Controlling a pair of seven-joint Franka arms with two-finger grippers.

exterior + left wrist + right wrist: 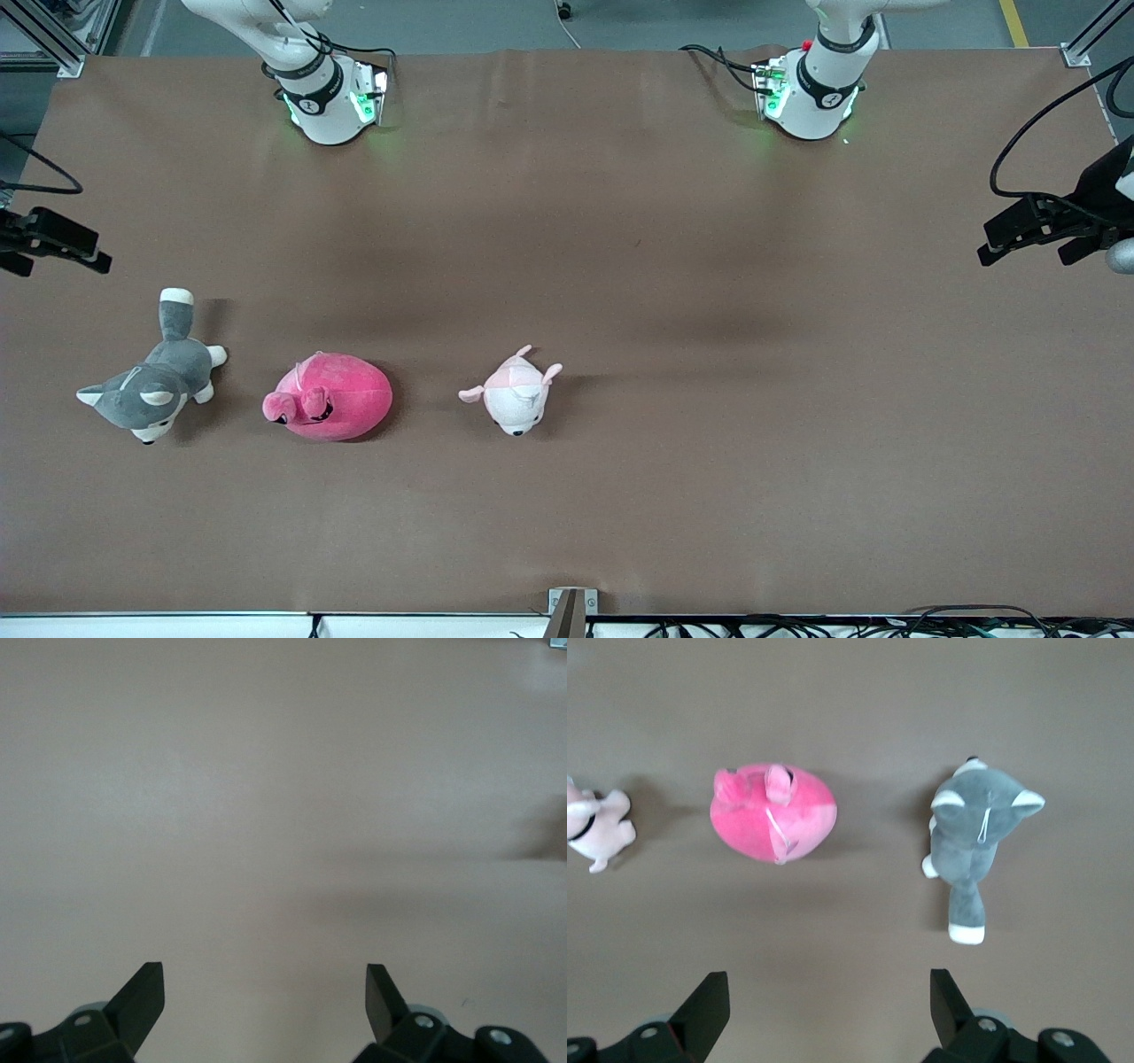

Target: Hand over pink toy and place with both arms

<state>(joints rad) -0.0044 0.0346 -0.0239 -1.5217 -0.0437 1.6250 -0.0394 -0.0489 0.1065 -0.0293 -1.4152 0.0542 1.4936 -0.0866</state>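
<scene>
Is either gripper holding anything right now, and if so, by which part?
Nothing is held. The left gripper and right gripper are both open and empty. The pink toy lies untouched on the table.

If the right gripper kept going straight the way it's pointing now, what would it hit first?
Probably bare table. The open right gripper aims at the gap between the pink toy and the grey husky plush, though depth is unclear.

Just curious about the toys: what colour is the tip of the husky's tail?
White, on a grey tail; the husky plush shows it best in the right wrist view.
</scene>
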